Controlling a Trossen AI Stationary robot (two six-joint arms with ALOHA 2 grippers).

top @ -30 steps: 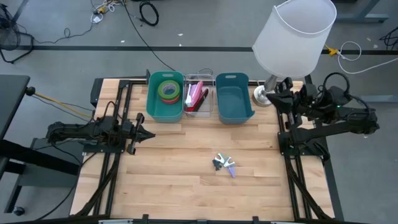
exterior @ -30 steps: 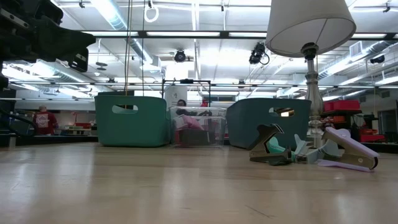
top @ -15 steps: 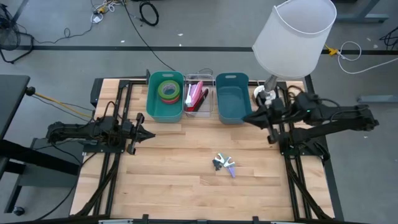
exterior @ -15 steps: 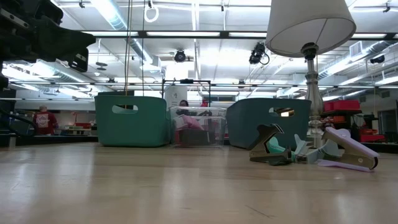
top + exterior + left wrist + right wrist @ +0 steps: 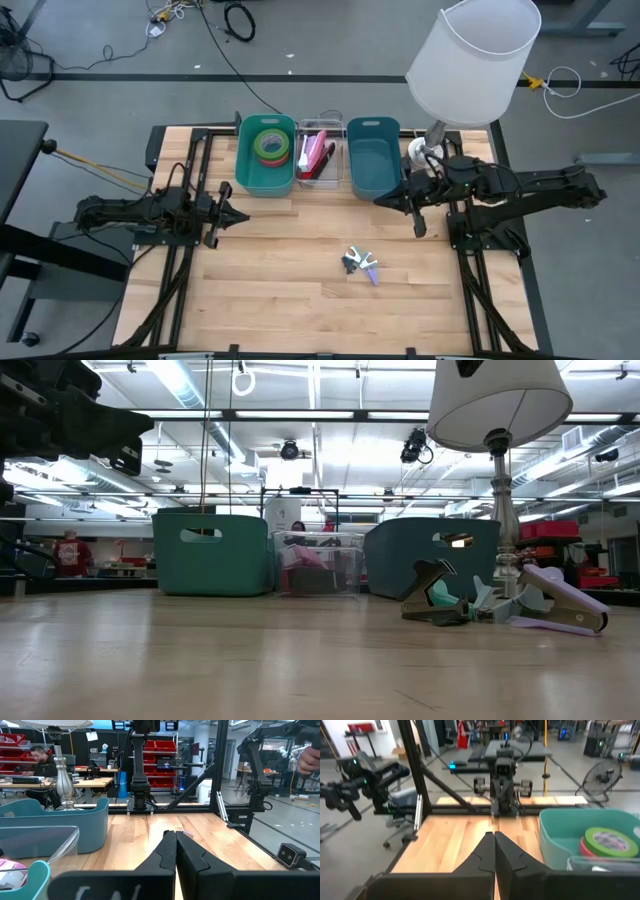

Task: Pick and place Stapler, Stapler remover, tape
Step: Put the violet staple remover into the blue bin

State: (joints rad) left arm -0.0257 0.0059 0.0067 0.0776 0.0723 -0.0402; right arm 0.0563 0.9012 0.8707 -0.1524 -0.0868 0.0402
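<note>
High view: a wooden table (image 5: 290,290) carries three containers along its far edge: a teal bin (image 5: 266,157) on the left holding rolls of tape (image 5: 271,145), a clear tray (image 5: 320,158) in the middle holding the pink stapler (image 5: 314,155), and an empty teal bin (image 5: 375,160) on the right. Staple removers (image 5: 361,264) lie loose near the table's middle, well apart from the bins. The right gripper (image 5: 385,200) hangs over the table just near of the empty bin, jaws clenched on nothing; the left gripper (image 5: 243,217) waits at the left side, likewise clenched and empty. A lamp (image 5: 478,55) stands at the far right. Low view: the removers (image 5: 500,600) rest flat on the wood, right of centre. Left wrist view: the fingers (image 5: 175,851) meet tip to tip. Right wrist view: the fingers (image 5: 493,851) are also closed; the tape (image 5: 609,842) shows in its bin. Judgement: the remover step appears in hand; the right gripper must next open, descend over a remover, and close.
</note>
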